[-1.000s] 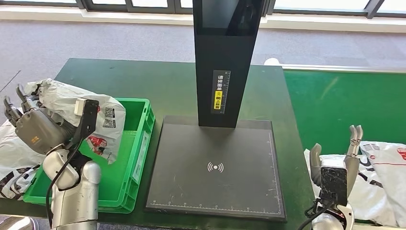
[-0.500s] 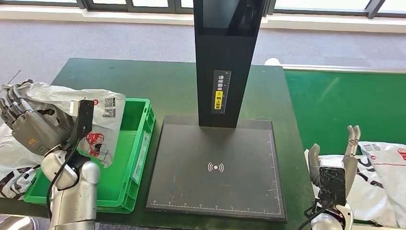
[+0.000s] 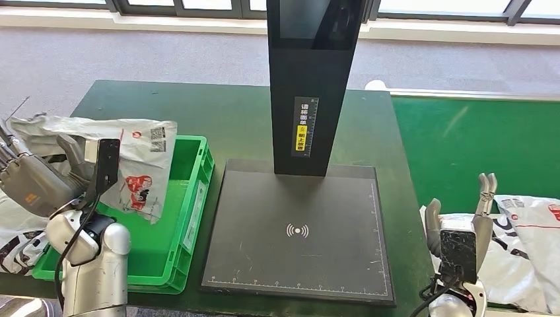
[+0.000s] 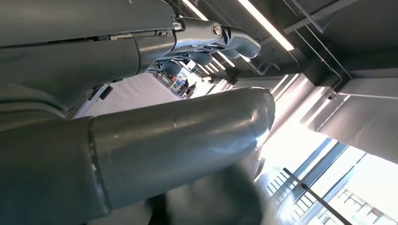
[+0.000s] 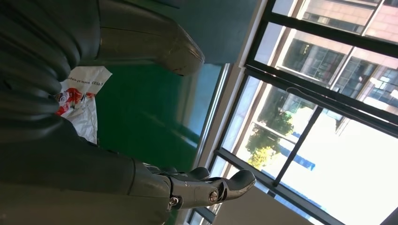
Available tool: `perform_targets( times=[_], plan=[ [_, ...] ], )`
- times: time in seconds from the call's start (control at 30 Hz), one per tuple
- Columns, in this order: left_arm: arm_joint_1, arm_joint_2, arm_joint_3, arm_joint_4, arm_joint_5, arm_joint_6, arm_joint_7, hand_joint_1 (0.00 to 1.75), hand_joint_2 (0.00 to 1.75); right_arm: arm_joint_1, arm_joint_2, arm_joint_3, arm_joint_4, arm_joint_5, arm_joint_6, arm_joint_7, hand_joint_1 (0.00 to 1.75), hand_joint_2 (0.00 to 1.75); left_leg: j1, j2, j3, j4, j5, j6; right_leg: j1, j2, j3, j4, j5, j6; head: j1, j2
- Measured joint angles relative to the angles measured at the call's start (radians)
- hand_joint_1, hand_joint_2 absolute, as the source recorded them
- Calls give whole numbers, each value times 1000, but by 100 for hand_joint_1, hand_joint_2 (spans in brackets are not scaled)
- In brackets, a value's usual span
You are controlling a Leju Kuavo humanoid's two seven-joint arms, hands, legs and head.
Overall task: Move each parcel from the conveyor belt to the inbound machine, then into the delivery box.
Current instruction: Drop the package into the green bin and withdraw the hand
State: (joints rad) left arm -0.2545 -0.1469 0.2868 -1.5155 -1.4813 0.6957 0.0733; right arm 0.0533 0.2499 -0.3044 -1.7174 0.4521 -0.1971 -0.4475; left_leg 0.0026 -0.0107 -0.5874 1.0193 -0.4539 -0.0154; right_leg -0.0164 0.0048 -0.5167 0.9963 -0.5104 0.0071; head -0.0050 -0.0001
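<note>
A white parcel [image 3: 135,162] with red print lies draped over the far left corner of the green delivery box [image 3: 188,205], partly hanging into it. My left hand [image 3: 33,181] is just left of the parcel, fingers spread; in the left wrist view the thumb [image 4: 178,140] and fingers [image 4: 206,40] stand apart with nothing between them. My right hand [image 3: 462,228] is upright and open at the conveyor belt [image 3: 475,142], beside white parcels [image 3: 528,244]. One of these parcels [image 5: 80,98] appears in the right wrist view. The black inbound machine plate [image 3: 297,231] is bare.
The machine's tall black column [image 3: 310,86] rises behind the plate. More white parcels [image 3: 16,224] lie at the box's left side. The dark green table [image 3: 218,119] stretches behind the box and the machine.
My left hand has drawn left, and the parcel is still over the box's corner. The right hand has not moved.
</note>
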Motion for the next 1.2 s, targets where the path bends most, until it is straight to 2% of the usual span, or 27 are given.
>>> perform_targets(
  times=[0.37, 0.67, 0.8, 0.87, 0.93, 0.97, 1.03, 1.1, 1.2],
  plan=[
    [7, 0, 7, -19, 20, -25, -20, 0, 0, 0, 0, 0, -1, -2, -2, 1, 0, 175, 0, 0, 0, 0, 0, 0, 0, 0, 0, 0, 0, 0, 0, 0],
    [-10, 2, -4, 33, -35, -151, 13, 0, 0, 3, 0, 0, -9, 7, 10, 6, 0, 175, 0, 1, 0, 0, 0, 0, 0, 0, -1, 0, 0, 0, 0, 0],
    [-10, 6, -10, 51, -13, -122, 7, 0, 0, 5, 0, 0, -9, 9, 15, 14, 0, 175, 0, 1, 0, 0, 0, 0, 0, 0, -1, 0, 0, 0, 0, 0],
    [-5, 5, -11, 43, 74, -64, -51, 0, 0, 7, 0, 0, -8, 9, 17, 15, 0, 175, 0, 1, 0, 0, 0, 0, 0, 0, -1, 0, 0, 0, 0, 0],
    [8, 0, -14, 15, 303, -50, -212, 0, 0, 11, 0, 0, -8, 9, 13, 14, 0, 175, 0, 1, 0, 0, 0, 0, 0, 1, -1, 0, 0, 0, 0, 0],
    [17, -3, -19, -3, 471, -82, -313, 0, 0, 13, 0, 0, -8, 10, 9, 11, 0, 175, 0, 1, 0, 0, 0, 0, 0, 0, -1, 0, 0, 0, 0, 0],
    [33, -10, -35, -37, 845, -205, -488, 0, 0, 16, 0, 0, -8, 28, -14, -4, 0, 175, 0, 0, 0, 0, 0, 0, 0, 0, -1, 0, 0, 0, 0, 0],
    [48, -21, -53, -74, 1139, -342, -588, 0, 0, 15, -2, 0, -6, 109, -92, -24, 0, 175, 0, 0, 0, 0, 0, 0, 0, 0, -1, 0, 0, 0, 0, 0],
    [66, -36, -87, -125, 1342, -516, -635, 0, 131, -4, -6, -6, 6, 339, -293, -9, 0, 175, 0, 1, 0, 0, 0, 0, 0, 0, -1, 0, 0, 0, 0, 0]
  ],
)
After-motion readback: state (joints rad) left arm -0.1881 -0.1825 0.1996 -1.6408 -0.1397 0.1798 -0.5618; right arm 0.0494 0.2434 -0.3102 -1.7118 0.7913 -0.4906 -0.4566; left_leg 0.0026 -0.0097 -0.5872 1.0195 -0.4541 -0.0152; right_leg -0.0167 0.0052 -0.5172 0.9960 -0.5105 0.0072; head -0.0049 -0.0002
